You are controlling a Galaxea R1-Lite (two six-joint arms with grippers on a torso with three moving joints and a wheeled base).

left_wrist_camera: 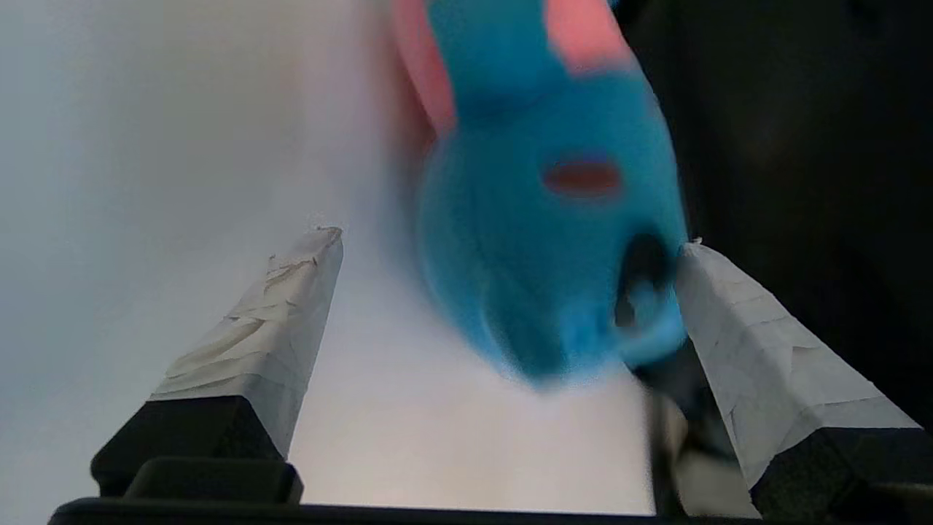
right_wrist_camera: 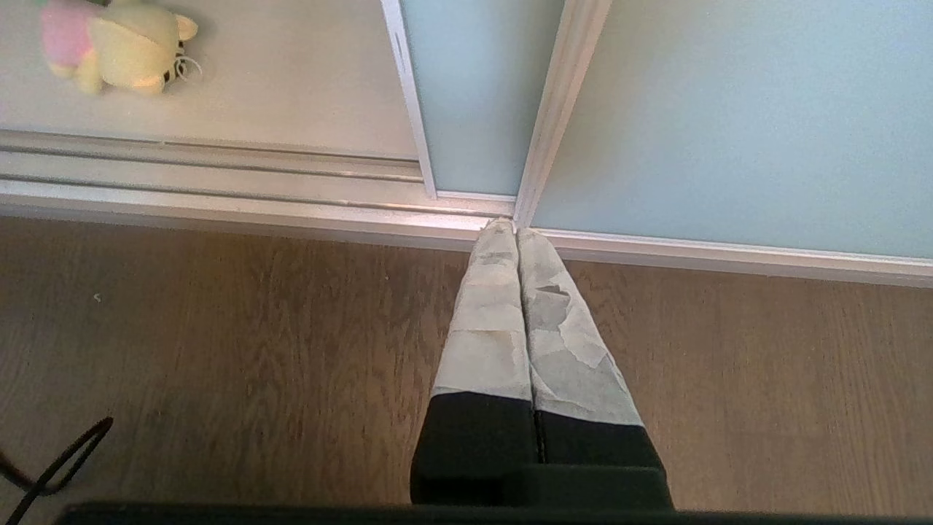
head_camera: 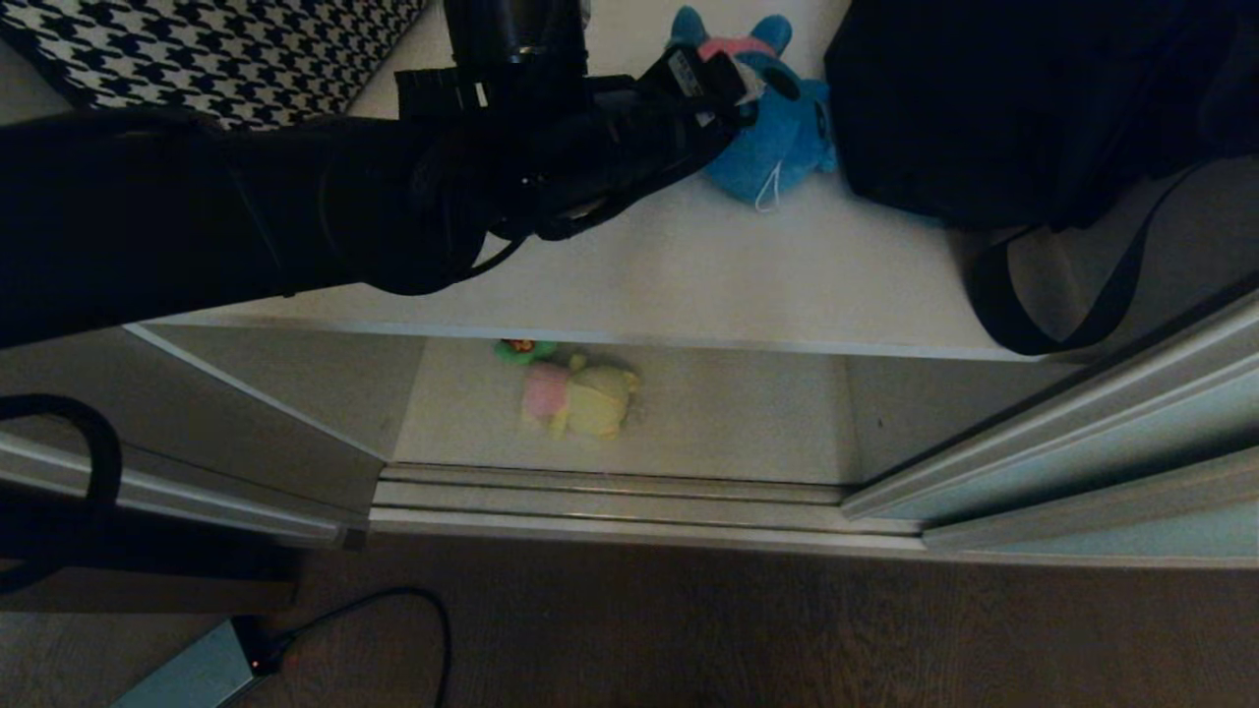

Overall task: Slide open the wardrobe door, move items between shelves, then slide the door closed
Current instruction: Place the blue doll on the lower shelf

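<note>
While I look down from the head camera, my left arm reaches across the upper shelf (head_camera: 689, 275), its left gripper (head_camera: 733, 84) at the blue plush toy (head_camera: 777, 147), which lies on that board with its long axis running from the back of the wardrobe toward the shelf's front edge, pink part at the far end. A black bag (head_camera: 984, 108) sits just beside the toy on the right, its strap hanging over the front edge, and a houndstooth cloth (head_camera: 226, 49) lies at the far left, so the free board is the strip between them. Down on the lower shelf (head_camera: 728, 413) the yellow plush toy (head_camera: 580, 398) lies on its side, pink part to the left, with a small green thing (head_camera: 524, 349) just behind it. The sliding door (head_camera: 1102, 462) stands pushed to the right, leaving the opening clear above the floor track (head_camera: 610, 501). From the left wrist I see the taped fingers (left_wrist_camera: 277, 328) spread apart, the blue toy between them, touching one pad and clear of the other. From the right wrist, the right gripper (right_wrist_camera: 516, 240) hangs over the wooden floor (right_wrist_camera: 219, 335) with its fingers pressed together, tips near the door frame, the yellow toy well apart on the lower board.
</note>
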